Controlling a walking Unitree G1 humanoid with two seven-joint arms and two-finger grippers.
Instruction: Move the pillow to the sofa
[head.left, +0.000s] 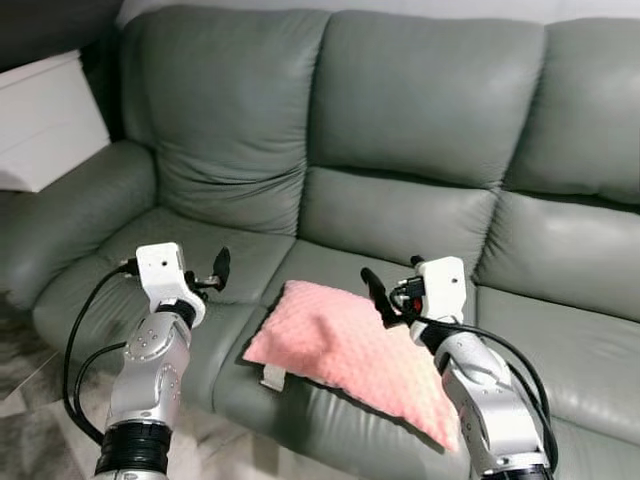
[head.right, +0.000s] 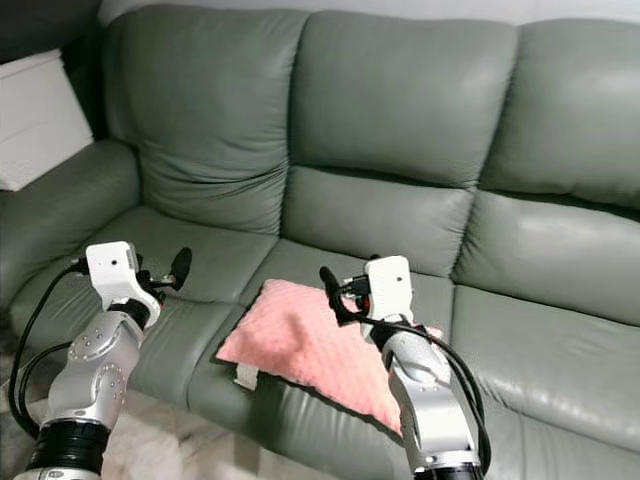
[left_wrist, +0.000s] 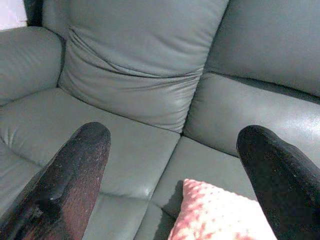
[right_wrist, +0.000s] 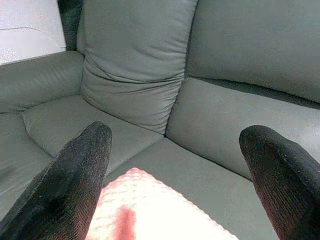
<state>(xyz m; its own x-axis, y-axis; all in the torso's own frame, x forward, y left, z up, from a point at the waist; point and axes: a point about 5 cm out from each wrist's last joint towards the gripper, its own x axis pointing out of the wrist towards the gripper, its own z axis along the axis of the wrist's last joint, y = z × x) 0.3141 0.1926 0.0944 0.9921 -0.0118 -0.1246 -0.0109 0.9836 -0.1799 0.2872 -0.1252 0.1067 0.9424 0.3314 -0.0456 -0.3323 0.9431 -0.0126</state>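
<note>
Grey-green leather is filling the background, the sofa (head.left: 400, 150) stretching across with three back cushions and a padded armrest (head.left: 70, 215) beyond the left arm, and a white cabinet (head.left: 45, 120) is standing past that armrest. No brand, label text or other writing is legible anywhere; a small white tag (head.left: 272, 377) is hanging from the pillow's near edge, but nothing on it can be read. The pink dotted pillow (head.left: 345, 350) is lying on the middle seat cushion near its front edge, between the two grippers and slightly lower than both. The left gripper (left_wrist: 172, 145) is hovering just off the pillow's corner on its own side, over the neighbouring seat, fingers spread wide and holding nothing. The right gripper (right_wrist: 175, 145) is held out higher than the pillow, short of its far edge, fingers likewise spread apart and empty, the pink fabric showing beneath the gap between them.
</note>
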